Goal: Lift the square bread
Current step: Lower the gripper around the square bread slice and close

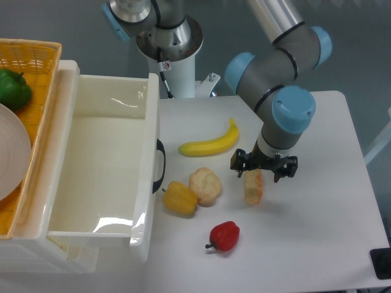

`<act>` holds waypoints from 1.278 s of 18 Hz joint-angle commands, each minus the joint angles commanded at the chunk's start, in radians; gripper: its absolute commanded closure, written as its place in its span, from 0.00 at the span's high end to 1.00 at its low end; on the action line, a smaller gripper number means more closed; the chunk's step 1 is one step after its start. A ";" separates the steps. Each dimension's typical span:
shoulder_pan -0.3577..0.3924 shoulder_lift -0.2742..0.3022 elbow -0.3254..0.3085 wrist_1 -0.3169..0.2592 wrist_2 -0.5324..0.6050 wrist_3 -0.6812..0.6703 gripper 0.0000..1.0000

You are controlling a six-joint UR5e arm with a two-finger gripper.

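Gripper (263,169) spread open above the square bread (253,187), bread on edge, long axis toward the camera

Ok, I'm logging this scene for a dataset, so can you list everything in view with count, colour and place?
square bread: 1, cream with orange-tan crust, right of the bun, directly under the end effector
bun: 1, lumpy cream, table centre
yellow pepper: 1, yellow-orange, touching the bun's left side
banana: 1, yellow, behind the bun
red pepper: 1, red, front of the table
white bin: 1, white with dark handle, left of the table
wicker basket: 1, yellow, far left
green pepper: 1, green, in the basket
plate: 1, white, in the basket
table: 1, white
end effector: 1, black, over the square bread; open
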 joint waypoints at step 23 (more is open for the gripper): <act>-0.002 -0.094 -0.002 0.049 0.028 0.022 0.49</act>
